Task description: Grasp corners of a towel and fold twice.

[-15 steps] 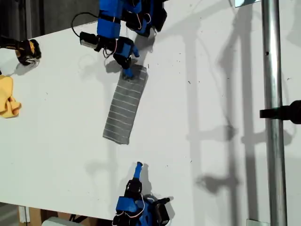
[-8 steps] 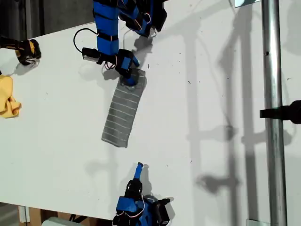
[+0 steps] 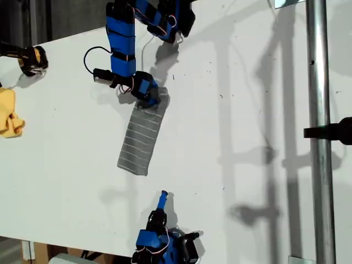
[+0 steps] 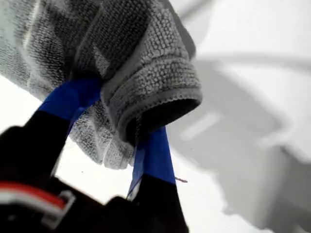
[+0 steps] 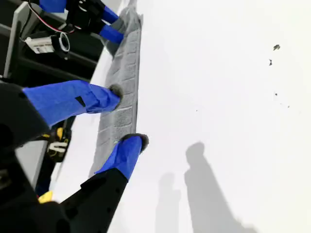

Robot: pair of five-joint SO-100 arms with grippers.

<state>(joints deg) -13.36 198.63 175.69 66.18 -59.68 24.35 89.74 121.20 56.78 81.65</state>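
Observation:
The towel (image 3: 140, 137), grey with thin white stripes, lies as a long narrow folded strip on the white table (image 3: 236, 99). My first gripper (image 3: 149, 99) reaches in from the exterior view's top and is shut on the strip's far end. The first wrist view shows the towel (image 4: 141, 63) bunched and lifted between the blue fingers (image 4: 153, 155) of my first gripper (image 4: 116, 116). My second gripper (image 3: 163, 193) sits near the exterior view's bottom edge, short of the strip's near end. In the second wrist view, my second gripper (image 5: 129, 114) is open and holds nothing, with the towel (image 5: 121, 73) beyond it. I cannot make out single corners.
A yellow cloth (image 3: 10, 118) lies at the exterior view's left edge, with a black and yellow object (image 3: 30, 58) above it. A metal pole (image 3: 318, 132) with a black clamp (image 3: 335, 131) runs down the exterior view's right side.
My first gripper has moved down the exterior view with the towel's far end in it. The strip has slid slightly toward that view's lower left. The second arm has stayed still.

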